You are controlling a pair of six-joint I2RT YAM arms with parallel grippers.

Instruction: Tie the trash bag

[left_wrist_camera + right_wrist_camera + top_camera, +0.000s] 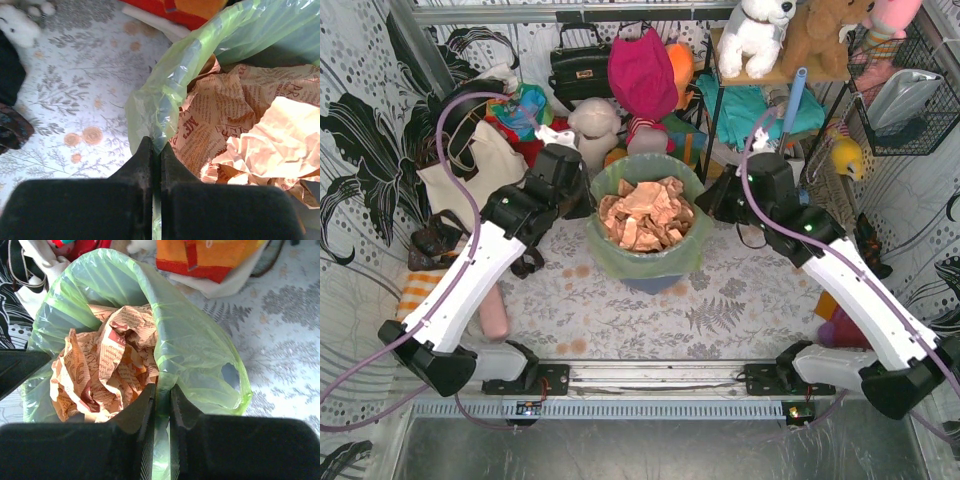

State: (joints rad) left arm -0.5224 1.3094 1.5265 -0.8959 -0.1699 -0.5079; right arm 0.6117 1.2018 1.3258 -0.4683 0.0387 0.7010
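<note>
Up in the overhead view, the bag (645, 258) sits dead centre of the frame, lining a bin (655, 284) on the table (750, 300). Its mouth is wide open with scraps (642, 212) showing. The left gripper (586, 200) is at the rim on the left of the frame and the right gripper (713, 205) is at the rim on the right. Can't read the jaws from up here, they're tucked under the wrists.

Left wrist cam: the left gripper (156, 146) is at bottom centre, fingers (142, 167) pressed together with a fold of the bag (167, 90) pinched between them. The film runs off toward the upper right, with scraps (235, 115) just beside it.

Right wrist cam: same deal, mirrored. The right gripper (162, 390) is at bottom centre, jaws nearly together and nipping the bag (192, 347), with a strip of green film down in the slot between them. Scraps (107, 365) fill the left half. There's a hole (231, 375) in the plastic at the right, maybe a handle cutout, can't say for sure.

Progress-wise I'd call it early. Both sides are grabbed, and that's just the setup. Nothing is gathered or crossed, there's no knot, and the mouth is fully open. What's left looks like lifting the two sides, bringing them together over the scraps and actually tying.
</note>
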